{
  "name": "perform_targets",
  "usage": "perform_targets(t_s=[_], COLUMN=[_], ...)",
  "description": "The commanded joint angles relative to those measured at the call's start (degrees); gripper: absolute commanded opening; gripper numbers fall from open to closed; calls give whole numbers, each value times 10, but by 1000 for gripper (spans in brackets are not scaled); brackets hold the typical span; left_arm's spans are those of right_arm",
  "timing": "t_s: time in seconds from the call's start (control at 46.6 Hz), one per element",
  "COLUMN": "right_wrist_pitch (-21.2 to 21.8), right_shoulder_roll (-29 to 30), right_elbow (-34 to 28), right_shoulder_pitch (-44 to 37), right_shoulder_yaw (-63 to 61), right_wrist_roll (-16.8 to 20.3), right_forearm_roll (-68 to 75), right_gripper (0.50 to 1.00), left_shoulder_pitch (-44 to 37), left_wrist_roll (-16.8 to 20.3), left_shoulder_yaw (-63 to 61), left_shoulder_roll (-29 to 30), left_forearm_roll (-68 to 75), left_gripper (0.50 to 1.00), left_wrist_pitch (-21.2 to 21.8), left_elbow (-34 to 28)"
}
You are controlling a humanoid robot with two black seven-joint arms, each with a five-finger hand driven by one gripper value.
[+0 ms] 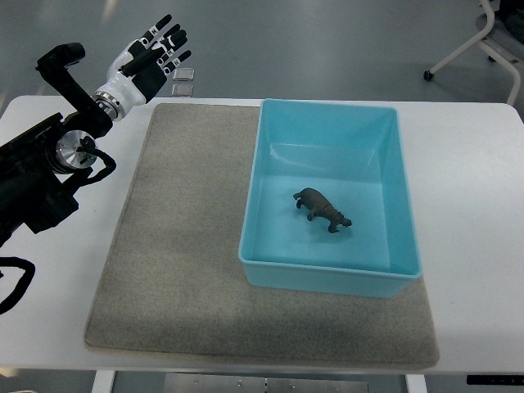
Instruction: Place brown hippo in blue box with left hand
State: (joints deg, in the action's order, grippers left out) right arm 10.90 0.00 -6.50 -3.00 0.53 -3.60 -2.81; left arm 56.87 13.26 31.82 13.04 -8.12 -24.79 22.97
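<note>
The small brown plastic hippo [322,210] stood inside the light blue plastic box [407,205], looking light, rigid and best pinched across its back, while the left hand [149,58] hovered far-left, fingers spread, empty.

Bright, even overhead light, sharp focus throughout, soft faint shadows, mild glare on the white table [475,188].
</note>
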Motion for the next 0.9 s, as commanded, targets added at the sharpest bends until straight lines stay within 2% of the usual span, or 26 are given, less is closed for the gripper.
perform_targets(t_s=[0.0,0.88], right_wrist_pitch=[0,0], right_shoulder_roll=[0,0], right_elbow=[0,0], right_shoulder_pitch=[0,0], right_shoulder_yaw=[0,0], right_wrist_roll=[0,0], right_forearm_roll=[0,0], right_gripper=[936,936], left_shoulder_pitch=[-1,-6], left_wrist_roll=[0,0], left_shoulder_yaw=[0,2], left_shoulder_roll=[2,5], left_forearm_roll=[6,3], left_gripper=[996,996], left_wrist_pitch=[0,1], left_elbow=[1,1])
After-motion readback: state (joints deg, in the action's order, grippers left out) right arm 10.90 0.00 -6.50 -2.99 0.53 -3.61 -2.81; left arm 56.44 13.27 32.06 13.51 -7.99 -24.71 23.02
